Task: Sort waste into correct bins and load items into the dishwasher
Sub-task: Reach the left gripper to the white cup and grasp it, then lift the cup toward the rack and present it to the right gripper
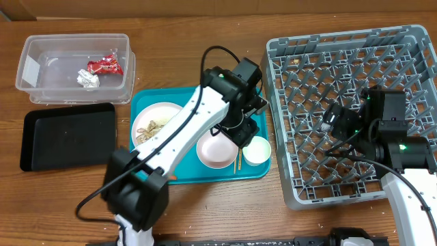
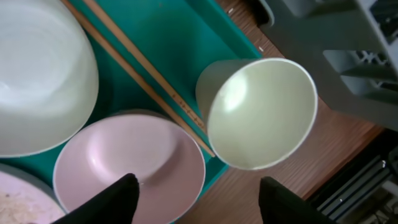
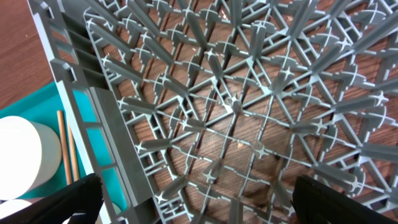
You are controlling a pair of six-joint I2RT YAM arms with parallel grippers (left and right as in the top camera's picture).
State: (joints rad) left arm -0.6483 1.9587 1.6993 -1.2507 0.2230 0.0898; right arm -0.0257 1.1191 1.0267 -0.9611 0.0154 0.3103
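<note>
Your left pincer hangs open, gripping nothing, over the teal tray. That tray holds the pink bowl, white bowl, white cup, chopsticks and the plate with scraps. The clear tub on the table holds a red wrapper and a silver wrapper. The black tray sits just beside it. Your right pincer gapes wide over the dish rack.
</note>
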